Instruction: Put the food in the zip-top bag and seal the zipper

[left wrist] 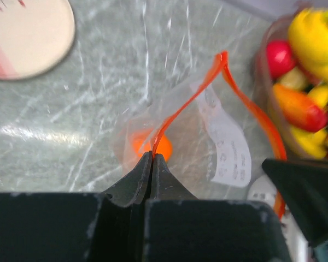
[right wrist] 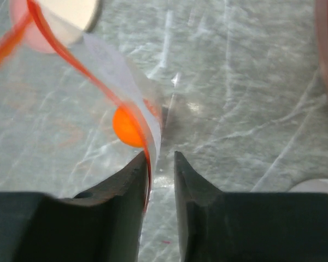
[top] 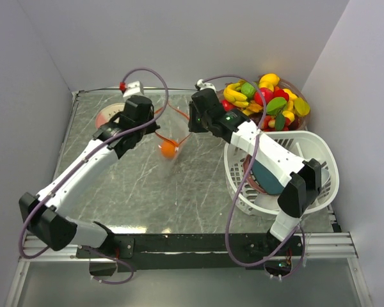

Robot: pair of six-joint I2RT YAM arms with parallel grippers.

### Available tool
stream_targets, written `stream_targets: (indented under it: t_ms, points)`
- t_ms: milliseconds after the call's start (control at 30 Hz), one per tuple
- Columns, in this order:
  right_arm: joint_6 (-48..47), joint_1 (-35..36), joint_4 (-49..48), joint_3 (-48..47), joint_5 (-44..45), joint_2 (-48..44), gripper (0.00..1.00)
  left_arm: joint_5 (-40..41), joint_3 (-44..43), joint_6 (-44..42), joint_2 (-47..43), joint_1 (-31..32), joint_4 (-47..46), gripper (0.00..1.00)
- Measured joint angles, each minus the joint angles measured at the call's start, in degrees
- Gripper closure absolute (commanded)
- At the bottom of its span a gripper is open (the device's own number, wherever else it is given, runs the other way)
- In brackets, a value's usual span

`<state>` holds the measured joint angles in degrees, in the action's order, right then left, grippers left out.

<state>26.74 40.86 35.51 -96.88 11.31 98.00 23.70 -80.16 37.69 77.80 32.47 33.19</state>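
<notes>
Seen from above, the left gripper (top: 152, 125) and right gripper (top: 193, 123) flank the zip-top bag (top: 173, 135) on the table (top: 147, 192). One orange piece of food (top: 169, 149) is already inside. The remaining food (top: 269, 96) is heaped in a bowl (top: 305, 109) beyond the bag's right side.

The left wrist view shows that arm's jaws clenched on the zipper (left wrist: 177, 112) at the bag's near rim, with the orange piece just behind them.

The right wrist view shows the other arm's jaws parted, the strip lying against one inner face and not pinched.

With most of the food outside the bag, filling looks barely begun. The step is probably done best with the left arm holding the mouth lifted and taut while the right arm fetches pieces and drops them in centrally, clear of the strip.
</notes>
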Motion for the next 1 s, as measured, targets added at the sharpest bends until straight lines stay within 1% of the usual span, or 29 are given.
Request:
stream_targets:
  t_ms: [33,133,233,333,400,533,633,700,867,967,1000]
  points:
    - [-0.44,-0.50,-0.02,0.52,-0.22,0.04,0.38,-0.92,1.03,0.04,0.96,0.00,-0.52,0.99]
    - [-2.23,-1.92,0.02,1.25,-0.46,0.02,0.25,-3.58,3.15,0.55,4.17,0.00,-1.31,0.99]
    - [-4.07,-2.01,0.35,1.25,0.35,-0.83,0.21,-5.95,3.96,1.16,6.32,-0.02,-2.05,0.99]
    - [-5.25,-2.78,1.64,1.22,1.81,-3.41,0.21,-8.44,3.91,2.21,7.17,-0.02,-3.82,0.99]
    - [-5.44,-4.52,2.19,1.49,2.43,-6.27,0.20,-9.64,3.74,2.49,7.39,-0.02,-4.50,0.99]
    - [-5.31,-14.05,2.51,3.96,6.01,-13.84,0.19,-11.28,3.17,2.64,7.56,-0.02,-5.73,0.99]
    - [-4.92,-21.57,2.80,7.08,10.64,-17.86,0.19,-12.31,2.97,2.64,7.56,-0.02,-6.27,0.99]
    - [-4.76,-25.11,2.91,9.07,13.07,-17.99,0.19,-13.07,2.97,2.64,7.56,-0.02,-6.38,0.99]
    - [-4.55,-33.55,2.97,12.61,12.15,-13.70,0.21,-14.78,2.97,2.62,7.52,-0.02,-6.43,0.99]
    - [-4.31,-38.56,1.64,13.09,10.40,-10.69,0.27,-15.43,2.97,2.58,7.52,-0.02,-6.43,0.99]
    - [-4.22,-39.82,0.72,13.00,10.19,-9.86,0.30,-15.56,2.97,2.58,7.52,-0.02,-6.45,0.99]
